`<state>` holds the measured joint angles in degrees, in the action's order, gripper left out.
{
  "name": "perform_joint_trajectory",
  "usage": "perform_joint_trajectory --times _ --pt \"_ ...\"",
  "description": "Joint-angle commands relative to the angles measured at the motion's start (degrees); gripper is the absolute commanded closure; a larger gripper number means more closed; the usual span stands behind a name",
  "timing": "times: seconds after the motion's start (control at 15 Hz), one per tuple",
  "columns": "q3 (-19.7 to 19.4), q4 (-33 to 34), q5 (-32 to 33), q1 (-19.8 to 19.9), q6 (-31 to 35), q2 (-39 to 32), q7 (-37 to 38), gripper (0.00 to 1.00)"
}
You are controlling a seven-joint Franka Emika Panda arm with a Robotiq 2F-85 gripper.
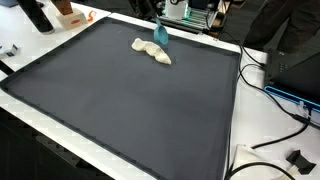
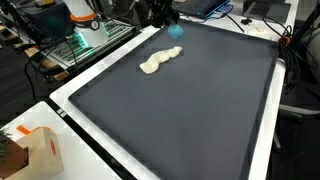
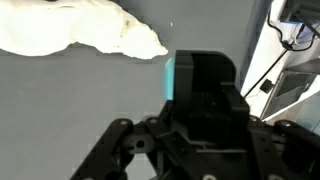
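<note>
A cream, lumpy cloth-like thing (image 1: 152,50) (image 2: 160,60) lies on the dark grey mat (image 1: 120,110) (image 2: 190,110) near its far edge. In the wrist view the cream thing (image 3: 70,28) fills the upper left. My gripper (image 3: 188,68) is beside it, over the mat's far side, shut on a small teal object (image 3: 169,76) of which only a strip shows along the black finger (image 3: 205,80). In both exterior views the teal object (image 1: 160,33) (image 2: 175,30) hangs well above the mat, close to one end of the cream thing and apart from it.
The mat lies on a white table (image 1: 265,120) (image 2: 90,130). A cardboard box (image 2: 35,150) stands at one corner. Cables (image 1: 280,95) and a black part (image 1: 300,158) lie beyond the mat's side edge. Equipment (image 2: 85,25) crowds the far side.
</note>
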<state>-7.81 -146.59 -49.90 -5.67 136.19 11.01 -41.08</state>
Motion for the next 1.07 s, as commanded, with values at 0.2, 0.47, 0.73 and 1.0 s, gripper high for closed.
perform_joint_trajectory --times 0.2,0.47,0.73,1.0 --pt "-1.32 -1.03 -7.82 5.01 -6.64 -0.82 -8.93 0.75" --pt "-1.55 -0.99 -9.76 7.45 -8.47 -2.20 -11.03 0.75" --pt "-1.84 -1.02 -11.01 9.42 -9.77 -3.31 -12.36 0.75" --pt "-2.38 -1.03 -12.22 11.21 -10.74 -4.31 -13.36 0.75"
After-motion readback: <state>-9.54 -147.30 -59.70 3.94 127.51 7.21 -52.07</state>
